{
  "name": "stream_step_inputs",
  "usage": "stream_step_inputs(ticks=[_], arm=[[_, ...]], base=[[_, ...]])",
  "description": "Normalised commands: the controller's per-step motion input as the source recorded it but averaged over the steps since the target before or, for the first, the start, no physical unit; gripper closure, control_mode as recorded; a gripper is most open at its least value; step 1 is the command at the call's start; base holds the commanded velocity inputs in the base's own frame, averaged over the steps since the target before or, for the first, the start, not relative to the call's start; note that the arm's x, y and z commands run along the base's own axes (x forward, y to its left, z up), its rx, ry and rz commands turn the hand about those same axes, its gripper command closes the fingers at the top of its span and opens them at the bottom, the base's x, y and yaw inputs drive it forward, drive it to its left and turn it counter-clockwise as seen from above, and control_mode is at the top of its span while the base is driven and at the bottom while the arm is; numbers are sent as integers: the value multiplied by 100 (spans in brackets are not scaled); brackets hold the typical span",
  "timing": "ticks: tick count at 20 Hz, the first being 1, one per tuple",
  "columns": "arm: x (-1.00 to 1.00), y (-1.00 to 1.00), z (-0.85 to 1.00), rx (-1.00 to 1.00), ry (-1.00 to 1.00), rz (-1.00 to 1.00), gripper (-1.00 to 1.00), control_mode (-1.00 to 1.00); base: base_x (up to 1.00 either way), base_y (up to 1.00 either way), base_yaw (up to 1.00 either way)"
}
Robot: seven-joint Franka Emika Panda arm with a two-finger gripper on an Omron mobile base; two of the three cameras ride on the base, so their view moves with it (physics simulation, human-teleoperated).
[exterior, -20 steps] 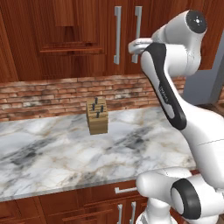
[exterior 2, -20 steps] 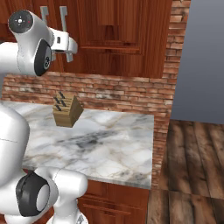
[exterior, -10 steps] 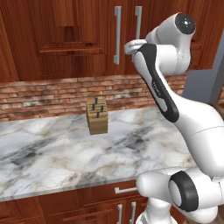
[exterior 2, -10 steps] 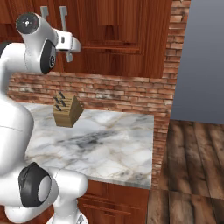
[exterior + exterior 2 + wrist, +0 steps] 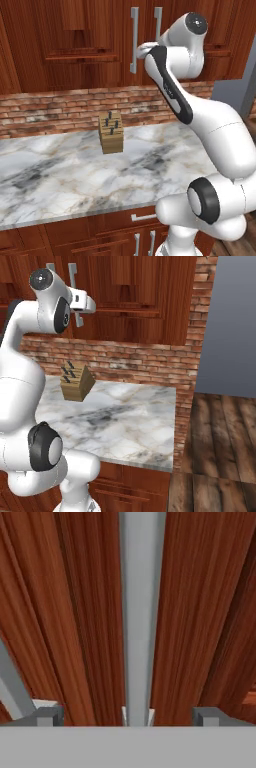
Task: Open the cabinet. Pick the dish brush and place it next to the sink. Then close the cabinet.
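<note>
Hand view puts you right at the cabinet [image 5: 195, 612]: one long silver bar handle [image 5: 137, 612] runs straight up the middle, and the gripper [image 5: 127, 714] has its two finger tips spread wide to either side of that bar, closed on nothing. You can tell from here that neither tip touches the bar. From the left base view, the cabinet [image 5: 100, 45] hangs on the wall above the brick backsplash [image 5: 55, 107], both doors shut, and the gripper [image 5: 141, 50] sits against the lower part of the right-hand handle [image 5: 134, 40]. Below, a wooden knife block [image 5: 111, 132] stands near the back edge of the marble counter [image 5: 60, 175], close to the brick.
</note>
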Motion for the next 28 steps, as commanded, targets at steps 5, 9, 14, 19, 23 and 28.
stream_step_inputs(ticks=[5,9,14,19,23,28], arm=[[14,0,-2,0,0,-3,-100,-100],[0,0,0,0,0,-4,-100,-100],[5,0,0,0,0,-3,-100,-100],[26,-6,-13,0,0,-2,-100,-100],[52,-11,-32,0,0,0,-100,-100],[40,-1,-32,0,-2,0,-100,-100]], base=[[0,0,0],[0,0,0],[0,0,0],[0,0,0],[0,0,0],[0,0,0]])
